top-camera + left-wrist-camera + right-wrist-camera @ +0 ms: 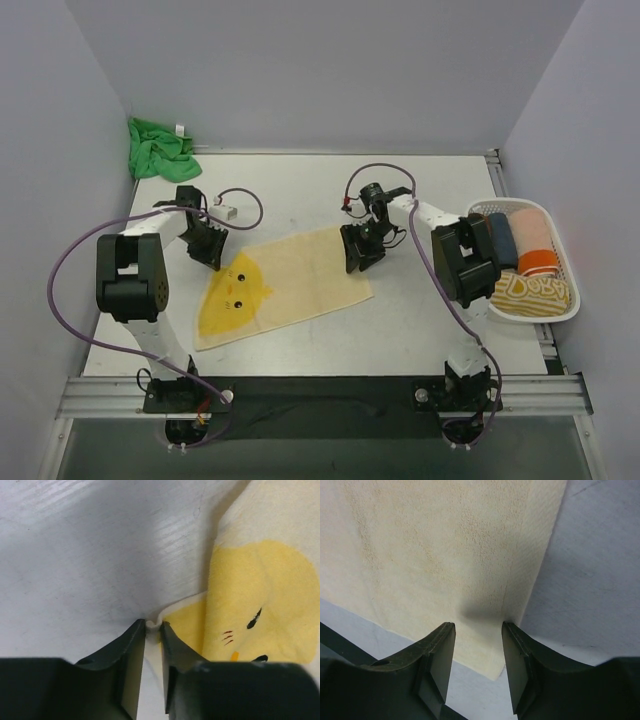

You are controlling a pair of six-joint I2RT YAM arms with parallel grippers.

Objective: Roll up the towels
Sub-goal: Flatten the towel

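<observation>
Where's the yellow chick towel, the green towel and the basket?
Yellow towel (pixel 290 280): view from above, on its pale middle.
Green towel (pixel 158 150): view from above, middle of the crumpled heap.
Basket (pixel 510 202): view from above, on its far white rim.

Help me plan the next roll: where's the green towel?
Top view: the green towel lies bunched at the far-left corner of the table, beyond the left gripper.

Lower right of the overhead view: in the white slatted plastic basket (pixel 571 262), a rolled yellow cloth (pixel 530 293) shows big white rounded letters. "Do" reads clearly, the rest won't resolve. Upper left, the small white tag (pixel 180 129) on the crumpled bright green towel (pixel 158 150) is too tiny to read. Centre frame, the pale yellow terry towel (pixel 300 275) bears only a printed chick face.
</observation>
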